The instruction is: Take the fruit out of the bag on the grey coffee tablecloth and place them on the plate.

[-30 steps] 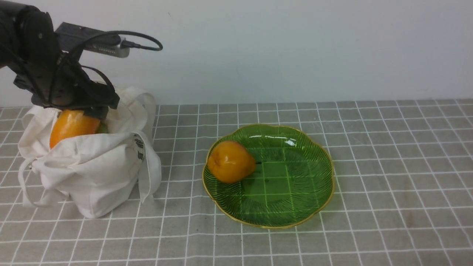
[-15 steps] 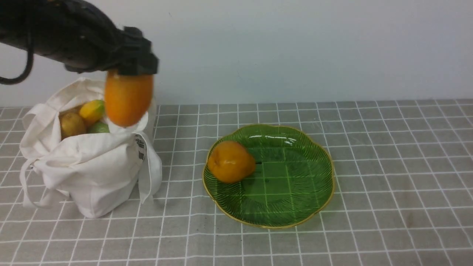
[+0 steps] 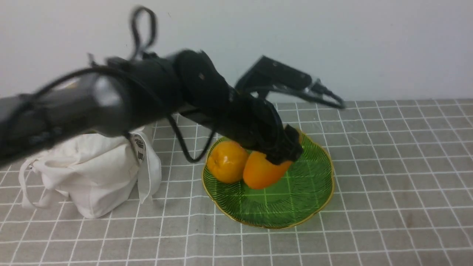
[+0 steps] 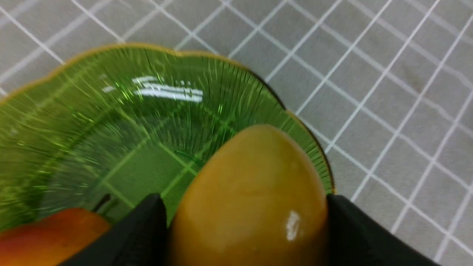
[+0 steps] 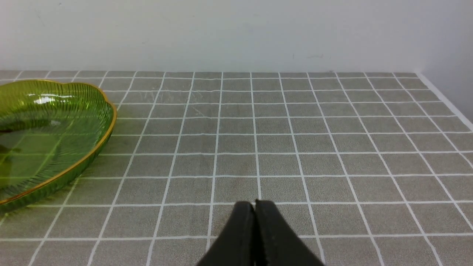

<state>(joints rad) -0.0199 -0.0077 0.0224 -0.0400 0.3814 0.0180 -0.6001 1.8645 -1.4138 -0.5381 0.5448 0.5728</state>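
Backdrop: plain off-white wall [image 3: 369, 44], matte, unbroken across the front view. A few faint dark specks on it. Lighting soft and even, slightly greyer toward the upper corners. No hard shadows on the wall.

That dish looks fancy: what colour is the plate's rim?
Gold, edging the green ribbed plate; right wrist view shows it best.
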